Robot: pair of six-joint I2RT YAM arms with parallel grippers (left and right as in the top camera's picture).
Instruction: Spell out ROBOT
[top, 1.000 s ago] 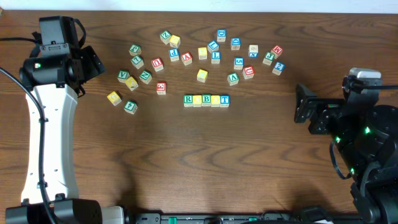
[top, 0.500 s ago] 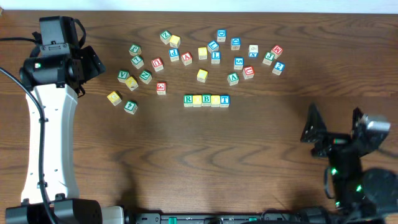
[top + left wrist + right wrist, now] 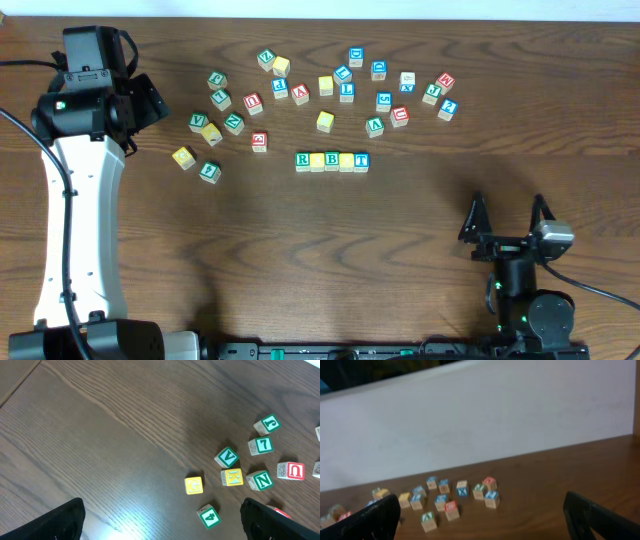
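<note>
A row of letter blocks [image 3: 332, 160] lies mid-table: green R [image 3: 303, 159], a yellow block, green B [image 3: 332, 159], another yellow block, blue T [image 3: 361, 160]. My left gripper [image 3: 150, 100] is open and empty at the far left; in the left wrist view [image 3: 161, 507] it hangs over bare wood near a yellow G block [image 3: 194, 485] and a green 4 block [image 3: 209, 516]. My right gripper [image 3: 507, 210] is open and empty near the front right, well apart from the row. In the right wrist view [image 3: 481, 500] it faces the distant blocks.
Several loose blocks [image 3: 330, 90] are scattered behind the row, from a left cluster [image 3: 212, 130] to a right cluster [image 3: 435, 92]. A white wall [image 3: 480, 430] rises behind the table. Bare wood lies between the row and the front edge.
My right arm has drawn back toward the table's front edge and turned so its open fingers point at the back. The left arm and the blocks have not moved.
</note>
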